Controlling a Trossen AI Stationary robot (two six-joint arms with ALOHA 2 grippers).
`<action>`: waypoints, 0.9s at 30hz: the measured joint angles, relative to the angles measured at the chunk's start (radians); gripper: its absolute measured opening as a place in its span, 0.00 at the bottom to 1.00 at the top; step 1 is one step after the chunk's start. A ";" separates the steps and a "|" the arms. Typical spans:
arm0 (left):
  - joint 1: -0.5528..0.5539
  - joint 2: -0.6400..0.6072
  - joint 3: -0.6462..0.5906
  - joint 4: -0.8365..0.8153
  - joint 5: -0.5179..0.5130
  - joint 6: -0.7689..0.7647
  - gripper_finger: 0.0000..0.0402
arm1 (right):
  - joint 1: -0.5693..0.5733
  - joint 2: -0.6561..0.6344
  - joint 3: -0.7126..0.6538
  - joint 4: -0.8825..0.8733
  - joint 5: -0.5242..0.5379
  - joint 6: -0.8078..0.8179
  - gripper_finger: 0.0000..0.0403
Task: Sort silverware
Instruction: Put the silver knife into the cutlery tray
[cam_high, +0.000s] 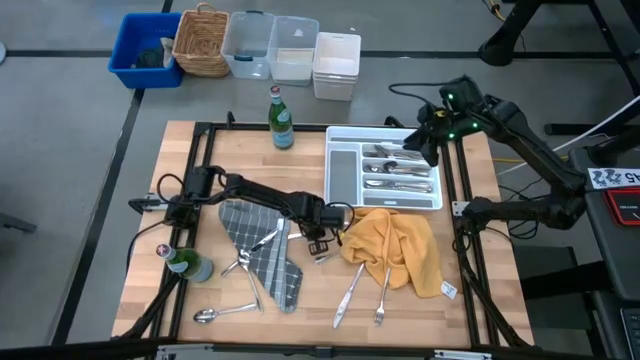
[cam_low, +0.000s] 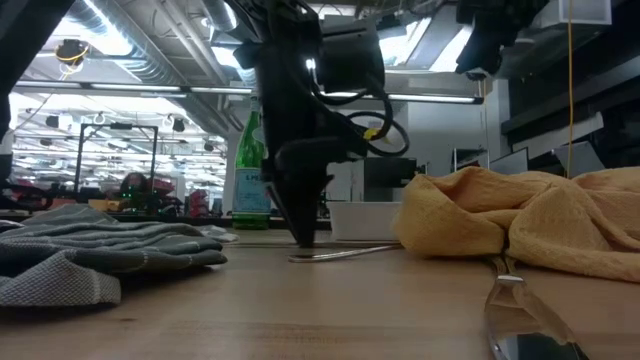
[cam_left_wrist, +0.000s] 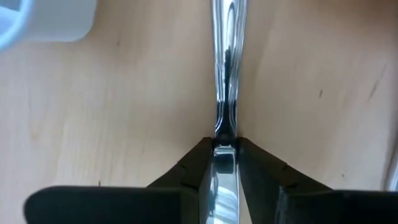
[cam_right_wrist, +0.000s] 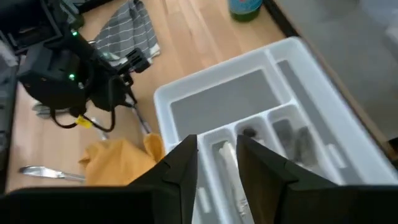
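My left claw (cam_high: 321, 244) sat low at the middle of the light wooden table (cam_high: 480, 300), just off the 9 o'clock edge of the crumpled mustard-yellow cloth (cam_high: 398, 246). Its fingers (cam_left_wrist: 186, 174) bracketed one slim shiny silver piece of silverware (cam_left_wrist: 225, 74) lying flat on the wood. Gap was down to about the handle's width, the fingers at or very near the metal. I couldn't tell if the pinch was firm yet, and couldn't tell fork, spoon or knife.

Key relation: the piece's long axis ran straight ahead out of the claw, in line with the wrist, so the fingers squeezed across its narrow width. I judged that the right alignment for a lift. In the level view it lay under the claw, running toward the cloth.

The white compartmented plastic tray (cam_high: 436, 200) lay at about 1 o'clock from my left claw, beyond the cloth. Next I'd expect a lift, then a carry that way.

My right claw (cam_right_wrist: 217, 155) hung above that tray, fingers parted, holding nothing. It was nearer the tray, but the left was the one on the piece.

Other loose pieces lay at 6 o'clock of the cloth and around the grey striped dish towel (cam_high: 262, 252).
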 joint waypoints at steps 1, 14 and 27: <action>-0.003 0.000 0.000 -0.003 0.000 0.004 0.18 | 0.000 0.000 -0.014 0.004 -0.017 0.007 0.29; 0.004 0.000 0.015 -0.004 -0.024 0.060 0.18 | 0.000 -0.195 -0.363 0.329 -0.085 0.311 0.29; 0.022 0.003 0.044 -0.003 -0.025 0.086 0.33 | 0.000 -0.287 -0.472 0.332 -0.013 0.340 0.29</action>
